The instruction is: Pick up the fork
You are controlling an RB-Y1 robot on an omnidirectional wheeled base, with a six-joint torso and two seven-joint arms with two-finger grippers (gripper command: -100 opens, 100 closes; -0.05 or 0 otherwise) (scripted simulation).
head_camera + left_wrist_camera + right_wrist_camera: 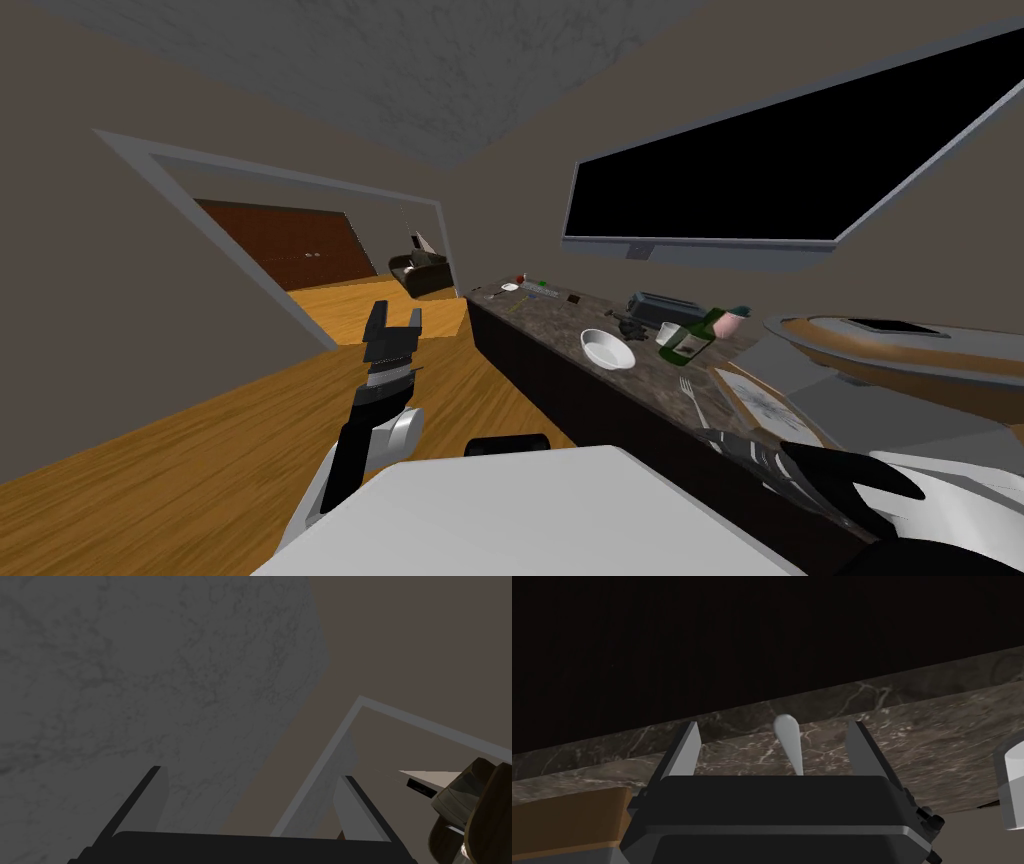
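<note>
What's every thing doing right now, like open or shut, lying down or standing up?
Fork: lying flat on the marble counter, not gripped.
Right gripper: jaws open, one on either side of the fork's handle.
Left gripper: jaws open, empty, pointing upward.
White bowl: upright, looks empty.

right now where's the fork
In the head view the fork lies on the marble counter at my right, between white bowl and framed picture, handle inside the open right gripper.
</note>
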